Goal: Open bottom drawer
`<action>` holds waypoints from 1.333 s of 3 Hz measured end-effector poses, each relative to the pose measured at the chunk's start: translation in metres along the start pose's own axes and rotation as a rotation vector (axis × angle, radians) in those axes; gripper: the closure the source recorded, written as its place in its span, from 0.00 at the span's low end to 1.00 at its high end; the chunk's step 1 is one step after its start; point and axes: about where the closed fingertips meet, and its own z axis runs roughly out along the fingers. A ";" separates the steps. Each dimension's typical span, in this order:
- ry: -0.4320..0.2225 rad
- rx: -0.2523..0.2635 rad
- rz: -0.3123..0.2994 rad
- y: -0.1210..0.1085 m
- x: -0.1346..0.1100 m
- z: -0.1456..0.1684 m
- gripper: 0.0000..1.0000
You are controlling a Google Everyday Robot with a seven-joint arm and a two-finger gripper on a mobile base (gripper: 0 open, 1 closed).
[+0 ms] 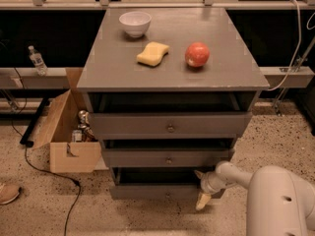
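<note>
The grey cabinet [172, 73] has three drawers. The bottom drawer [152, 191] is the lowest one, with a flat grey front. It stands slightly pulled out, with a dark gap above it. My gripper [201, 187] is at the right end of that drawer front, low by the floor. Its two beige fingers are spread apart, one [199, 173] above the front's top edge and one [203, 200] below it. My white arm [275, 200] comes in from the lower right.
The middle drawer [167, 159] and top drawer [170, 127] also stand slightly out. A white bowl [135, 22], yellow sponge [152, 53] and red apple [197, 54] sit on the cabinet. An open cardboard box [69, 136] stands left, with a black cable [49, 173] on the floor.
</note>
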 end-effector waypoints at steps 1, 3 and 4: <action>-0.007 -0.065 -0.033 0.010 -0.001 0.007 0.00; 0.037 -0.210 -0.020 0.049 0.019 0.012 0.50; 0.037 -0.210 -0.020 0.047 0.016 0.006 0.72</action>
